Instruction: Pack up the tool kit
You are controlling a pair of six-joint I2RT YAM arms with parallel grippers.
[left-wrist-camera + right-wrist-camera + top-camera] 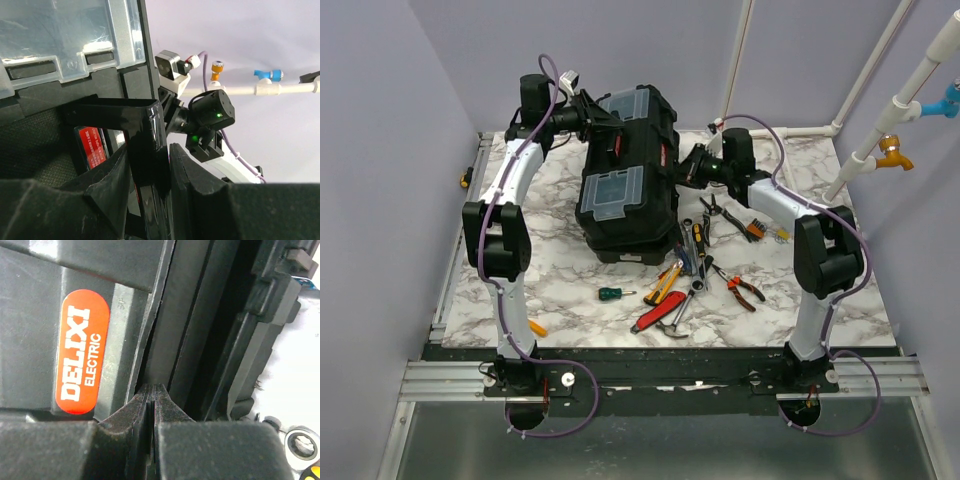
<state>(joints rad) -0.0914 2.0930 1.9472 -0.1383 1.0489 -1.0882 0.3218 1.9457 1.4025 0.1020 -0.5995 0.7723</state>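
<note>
On the near half of the desk (560,290), toward the right arm's side, the loose hand tools lie in a scatter, among them a green-handled screwdriver (611,294) and orange-handled pliers (744,291), none of them packed yet. Just beyond them stands the toolbox (645,200), its long axis running from near to far with a slight lean to the left, lid side up. The right pincer (151,390) is against its right flank with fingers pressed flat together and nothing between them. Their tips point straight into the seam where lid meets body, just beside the red label (83,350). That arm reaches in low from the right, elbow bent, and is the one nearer the tools. Farther back, the left arm arches high over the desk and comes in to the middle of the toolbox's lid. There the left pincer (150,165) is clamped on the lid's black carry handle, beside a grey translucent compartment (60,40). Whether the lid is already parted from the body cannot be told. The next move likely turns on that seam lying dead ahead of the right tips, with the left grip placed to lift.
</note>
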